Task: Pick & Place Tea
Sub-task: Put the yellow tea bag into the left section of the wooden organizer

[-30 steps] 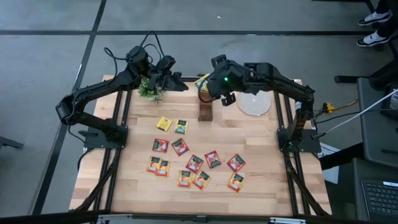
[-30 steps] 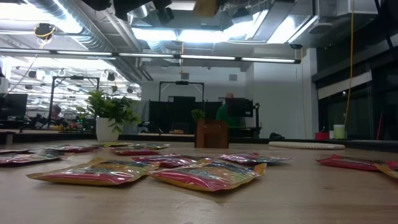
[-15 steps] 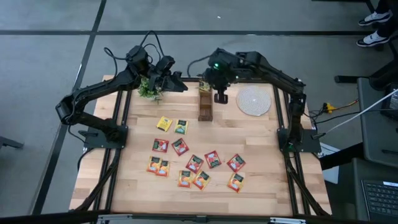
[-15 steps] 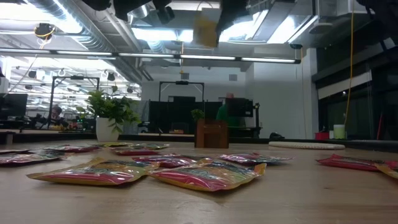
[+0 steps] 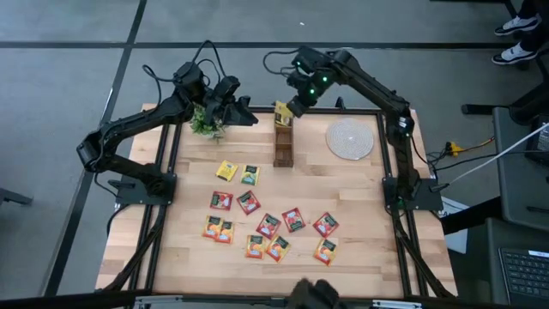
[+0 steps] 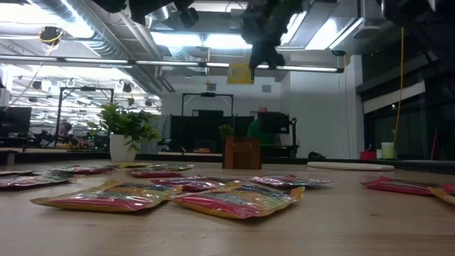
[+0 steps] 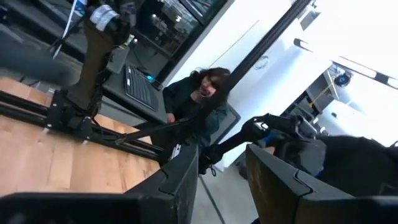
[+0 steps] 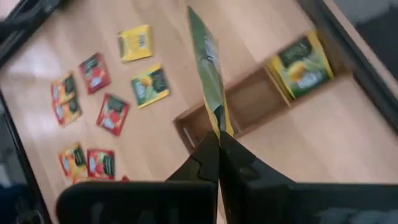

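Note:
My right gripper point(image 5: 294, 107) is shut on a yellow-green tea sachet point(image 8: 208, 74), high over the far end of a small wooden box point(image 5: 284, 150). In the low view the sachet point(image 6: 240, 72) hangs well above the box point(image 6: 242, 153). Another yellow-green sachet point(image 8: 298, 65) stands inside one end of the box point(image 8: 249, 106). Several red, orange, yellow and green sachets point(image 5: 257, 215) lie flat on the table. My left gripper point(image 5: 247, 118) waits in the air by the potted plant, its fingers point(image 7: 186, 177) open with nothing between them. My right gripper pinches the sachet's upper edge point(image 8: 217, 127) between its two fingers. They slant steeply down at it from above. The sachet hangs below the fingertips, edge-on to the wrist camera and clear of the box and the table.
A small green potted plant point(image 5: 206, 123) stands at the far left, beside my left gripper. A round pale woven mat point(image 5: 351, 138) lies at the far right. Bare wood runs along the near edge point(image 5: 274, 275). A person point(image 7: 202, 102) shows beyond the table.
My right gripper has swung toward the table's far edge, sunk and rolled at the wrist. The sachet has come down with it and now hangs lower over the wooden box. It stays clear of the box.

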You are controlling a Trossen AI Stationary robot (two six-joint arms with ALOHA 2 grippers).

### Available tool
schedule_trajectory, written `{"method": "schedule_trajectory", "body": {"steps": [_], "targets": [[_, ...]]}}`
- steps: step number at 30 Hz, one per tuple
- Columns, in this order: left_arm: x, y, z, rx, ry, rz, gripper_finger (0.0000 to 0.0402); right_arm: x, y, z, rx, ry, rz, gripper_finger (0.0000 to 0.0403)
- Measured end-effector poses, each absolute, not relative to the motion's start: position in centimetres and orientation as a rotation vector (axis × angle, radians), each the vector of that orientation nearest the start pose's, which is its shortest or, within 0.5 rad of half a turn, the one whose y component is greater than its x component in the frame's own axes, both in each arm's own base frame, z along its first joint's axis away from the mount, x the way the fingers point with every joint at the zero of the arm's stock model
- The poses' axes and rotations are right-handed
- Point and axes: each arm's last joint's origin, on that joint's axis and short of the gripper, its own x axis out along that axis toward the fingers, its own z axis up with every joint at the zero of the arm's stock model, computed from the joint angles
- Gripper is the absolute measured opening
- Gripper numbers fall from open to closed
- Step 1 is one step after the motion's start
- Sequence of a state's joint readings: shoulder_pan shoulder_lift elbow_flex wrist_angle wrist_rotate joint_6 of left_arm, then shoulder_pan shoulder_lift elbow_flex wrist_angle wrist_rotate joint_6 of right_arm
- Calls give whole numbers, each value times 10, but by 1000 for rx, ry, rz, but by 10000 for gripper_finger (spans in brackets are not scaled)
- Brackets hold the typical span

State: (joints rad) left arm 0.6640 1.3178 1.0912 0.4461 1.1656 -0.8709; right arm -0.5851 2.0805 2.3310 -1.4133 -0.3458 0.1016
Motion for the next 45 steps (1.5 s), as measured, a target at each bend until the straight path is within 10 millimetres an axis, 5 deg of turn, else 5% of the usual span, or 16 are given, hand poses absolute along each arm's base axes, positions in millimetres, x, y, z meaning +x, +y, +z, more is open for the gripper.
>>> {"method": "schedule_trajectory", "body": {"steps": [7,13,35,45], "targets": [[240,154,380,-505,46,-524,114,344,-247,331,871,1100,-235,5],[240,154,378,-355,9,-506,102,345,-245,332,893,1061,-73,6],[253,150,349,12,102,-216,93,343,-232,363,1034,775,429,9],[249,121,369,187,51,-121,93,319,-224,398,968,707,423,5]]}}
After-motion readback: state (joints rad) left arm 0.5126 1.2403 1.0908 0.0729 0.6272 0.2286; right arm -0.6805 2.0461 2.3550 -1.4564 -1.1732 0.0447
